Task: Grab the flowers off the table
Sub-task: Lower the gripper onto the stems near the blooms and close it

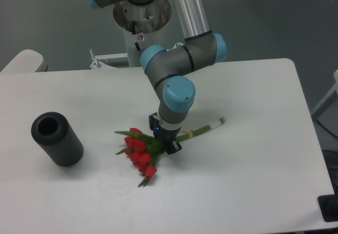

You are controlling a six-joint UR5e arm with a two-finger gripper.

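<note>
Grasp step in hand. Hand (168,145) is down on the tulip bunch (141,153), at the leafy part just above the pale band; fingers appear closed around the stems, though the contact is partly hidden by the wrist. Bunch lies near the middle of the table (253,192), red heads toward 8 o'clock, stem ends toward 2 o'clock. Dark grey cylinder (57,138) well apart at 9 o'clock. Next move, as I judge it: straight vertical lift, slow, watching that the heavy heads don't pivot out.
</note>
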